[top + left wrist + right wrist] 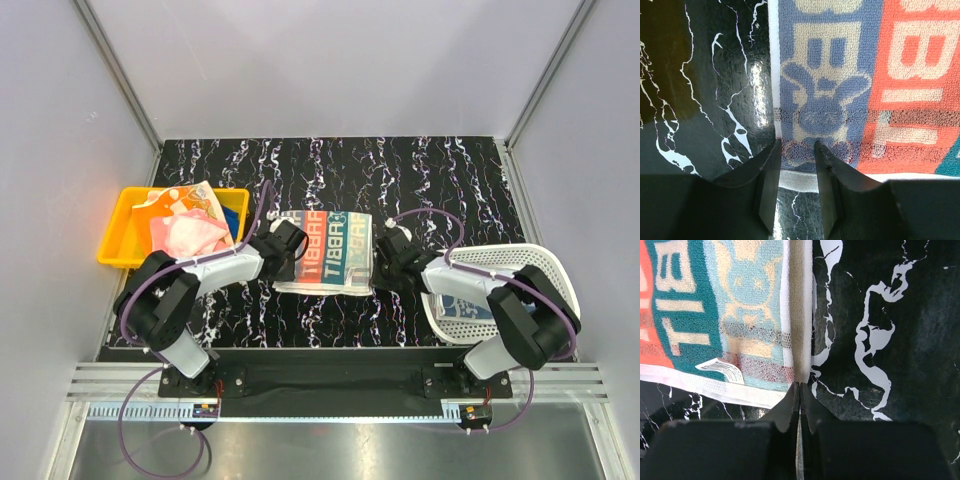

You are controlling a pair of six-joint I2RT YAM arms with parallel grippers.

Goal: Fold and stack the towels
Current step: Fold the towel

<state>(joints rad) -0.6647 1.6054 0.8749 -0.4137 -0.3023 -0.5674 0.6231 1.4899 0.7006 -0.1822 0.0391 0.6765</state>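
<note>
Near right on the desk, the white mesh basket sat against my right arm. Right claw was pressed together on the right hem of the printed towel, at its near right corner, with the hem drawn up a little. Left claw stood with its fingers apart, straddling the same towel's near left corner by the rabbit print; cloth showed in the gap, not clamped. The printed towel lay spread mid-desk between both claws, with blue, orange and teal bands of lettering and a small label by the near right hem. Farther back on the left, the yellow tray held more towels in a crumpled heap: a pink towel, a blue towel beside it, and an orange printed towel at the far side.
</note>
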